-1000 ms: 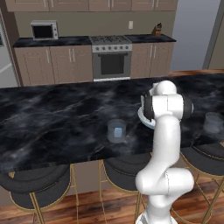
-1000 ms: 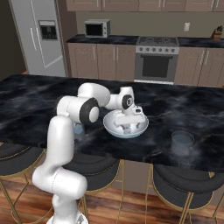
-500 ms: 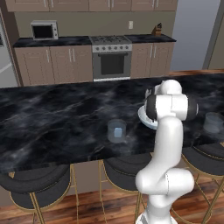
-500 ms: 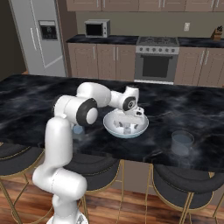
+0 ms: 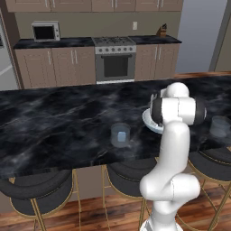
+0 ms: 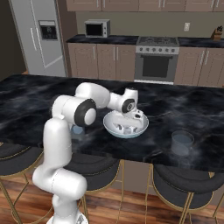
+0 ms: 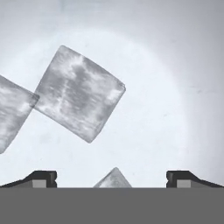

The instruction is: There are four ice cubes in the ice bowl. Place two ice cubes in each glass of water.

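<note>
Status, as I judge it: 1 ice cube (image 5: 121,135) in near glass (image 5: 120,134), far glass (image 6: 182,143) apparently empty, my gripper (image 7: 112,181) spread wide and empty in the ice bowl (image 6: 141,127) over 3 remaining cubes (image 7: 79,93).

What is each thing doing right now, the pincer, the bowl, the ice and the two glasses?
Pincer: open, down in the bowl, holding nothing.
Bowl: upright on the counter, ice inside.
Ice cubes: loose on the bowl's bottom, one between the fingertips.
Left glass: upright, one cube in it.
Right glass: upright.
</note>
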Tool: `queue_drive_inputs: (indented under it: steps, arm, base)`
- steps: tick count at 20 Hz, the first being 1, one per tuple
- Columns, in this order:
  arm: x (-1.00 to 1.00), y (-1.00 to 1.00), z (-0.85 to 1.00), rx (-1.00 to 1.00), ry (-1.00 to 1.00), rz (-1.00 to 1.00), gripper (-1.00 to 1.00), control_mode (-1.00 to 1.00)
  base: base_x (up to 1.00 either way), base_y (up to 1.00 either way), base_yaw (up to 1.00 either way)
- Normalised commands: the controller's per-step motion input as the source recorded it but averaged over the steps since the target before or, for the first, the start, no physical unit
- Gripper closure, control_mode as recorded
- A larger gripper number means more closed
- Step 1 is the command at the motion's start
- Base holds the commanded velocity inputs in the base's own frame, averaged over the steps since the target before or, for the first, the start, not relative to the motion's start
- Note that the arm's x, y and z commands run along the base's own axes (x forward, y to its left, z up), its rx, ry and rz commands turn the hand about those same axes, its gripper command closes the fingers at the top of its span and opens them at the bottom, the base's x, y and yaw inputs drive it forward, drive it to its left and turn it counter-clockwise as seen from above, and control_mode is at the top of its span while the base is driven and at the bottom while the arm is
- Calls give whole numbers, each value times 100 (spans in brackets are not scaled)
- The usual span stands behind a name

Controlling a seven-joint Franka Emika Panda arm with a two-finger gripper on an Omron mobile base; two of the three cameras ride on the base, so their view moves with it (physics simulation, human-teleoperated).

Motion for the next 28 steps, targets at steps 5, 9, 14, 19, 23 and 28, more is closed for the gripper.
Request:
queue_drive_inputs:
  steps: [5,9,14,19,23,28]
  arm:
    - [-26,0,-37,-14,6,1,-100,-100]
    - [-12,11,-44,-14,12,2,100,-100]
    - [-17,7,-7,0,2,2,100,-100]
    - [-50,3,52,13,-1,-5,100,-100]
    - [-44,37,100,21,-16,-7,100,-100]
    - [-26,90,100,9,-20,-7,100,-100]
  base:
    - [0,0,0]
    - [0,0,0]
    - [0,0,0]
    - [0,0,0]
    - [0,0,0]
    - [0,0,0]
